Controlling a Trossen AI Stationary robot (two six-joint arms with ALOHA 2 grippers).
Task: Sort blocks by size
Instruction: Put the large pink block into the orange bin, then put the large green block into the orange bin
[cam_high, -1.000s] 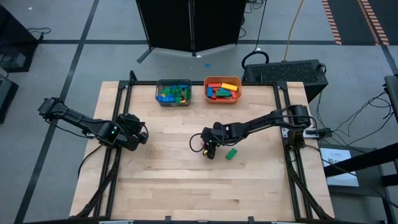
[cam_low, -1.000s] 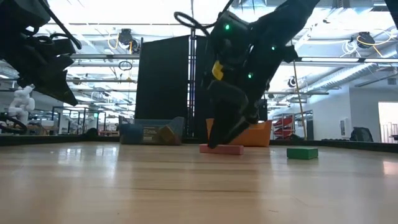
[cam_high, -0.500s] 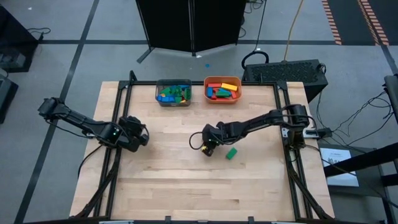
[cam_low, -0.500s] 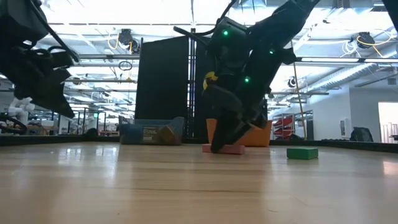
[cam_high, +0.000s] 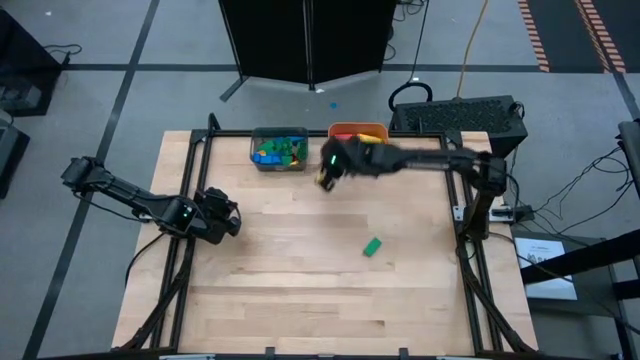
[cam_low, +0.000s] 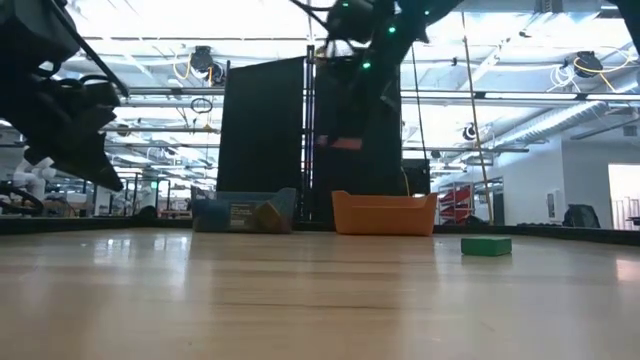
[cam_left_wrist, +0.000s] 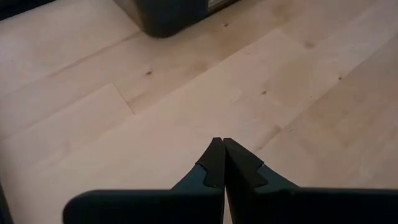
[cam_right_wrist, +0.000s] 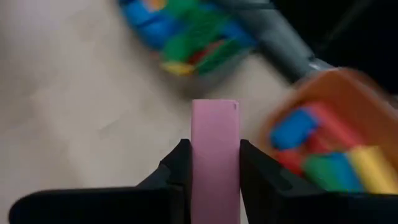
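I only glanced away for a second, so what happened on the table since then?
The right gripper closed on the pink block, lifted it off the table and carried it toward the orange bin. The green block and the grey bin stayed put, and the shut left gripper sank slightly.

A pale wooden bench (cam_high: 300, 270) stands on a grey floor (cam_high: 110, 50) crossed by dark lines. Behind it rises a black partition (cam_low: 265, 140). Bright ceiling lights (cam_low: 200, 20) fill the large open room.
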